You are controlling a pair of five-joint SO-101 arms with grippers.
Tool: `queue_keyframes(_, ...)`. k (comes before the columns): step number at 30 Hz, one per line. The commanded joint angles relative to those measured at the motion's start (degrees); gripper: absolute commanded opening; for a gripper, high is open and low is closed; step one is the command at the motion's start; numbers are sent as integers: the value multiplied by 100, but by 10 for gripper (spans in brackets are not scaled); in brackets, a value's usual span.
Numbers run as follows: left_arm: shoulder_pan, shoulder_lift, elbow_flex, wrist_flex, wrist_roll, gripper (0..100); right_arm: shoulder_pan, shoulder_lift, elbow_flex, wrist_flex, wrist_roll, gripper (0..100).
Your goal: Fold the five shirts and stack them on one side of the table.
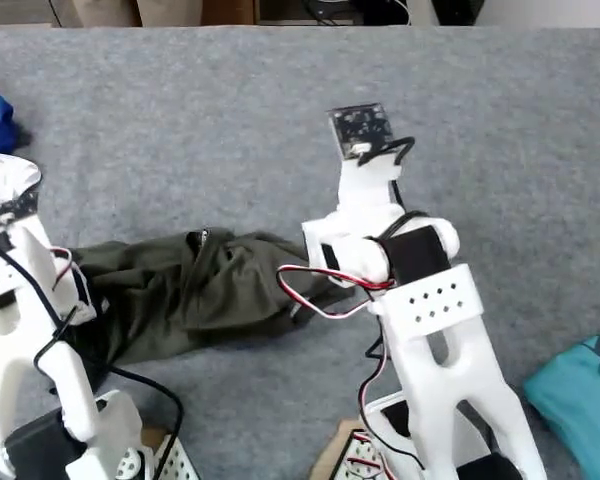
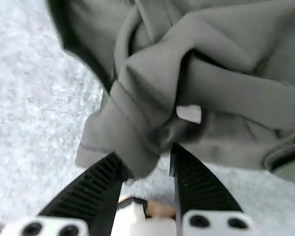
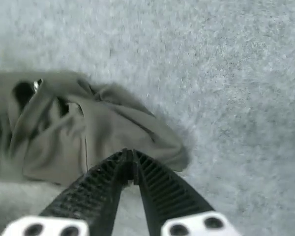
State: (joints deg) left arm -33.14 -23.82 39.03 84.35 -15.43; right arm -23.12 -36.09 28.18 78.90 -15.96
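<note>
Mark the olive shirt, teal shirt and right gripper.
olive shirt [image 1: 210, 285], high view, crumpled middle.
teal shirt [image 1: 580, 395], high view, visible corner.
right gripper [image 3: 131, 157], right wrist view, where the fingertips meet.

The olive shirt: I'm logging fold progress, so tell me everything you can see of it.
The olive shirt is dark olive-green soft cloth, crumpled in loose folds and not yet folded. It lies on the grey table between the two arms. A white label shows among the folds. The left hand stands open with a bunched edge between its fingers. The right hand, shut, sits at the opposite edge; whether it pinches cloth cannot be told.
</note>
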Motion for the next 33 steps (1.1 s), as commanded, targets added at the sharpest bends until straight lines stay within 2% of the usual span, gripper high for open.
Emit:
queue_keyframes(1, -44, -110, -923, 668, -44, 140, -84, -22, 31, 176, 264, 6)
queue_keyframes(7, -35, -101, -1486, 1275, -615, 143, -75, 4, 40, 255, 325, 6)
queue_keyframes(13, -484, -101, -1415, 1275, -1116, 266, -84, 13, 40, 167, 343, 6)
queue_keyframes(15, -695, -101, -1424, 1266, -1371, 280, -84, 13, 40, 167, 448, 6)
queue_keyframes(17, -870, -101, -1407, 1169, -1538, 271, -84, 13, 40, 167, 484, 6)
queue_keyframes(24, -1433, 286, -932, -185, -1609, 168, -84, 523, 22, 79, 440, 5)
queue_keyframes(33, -1415, 2229, -1178, -308, -1565, 140, -347, 963, -4, -44, 440, 5)
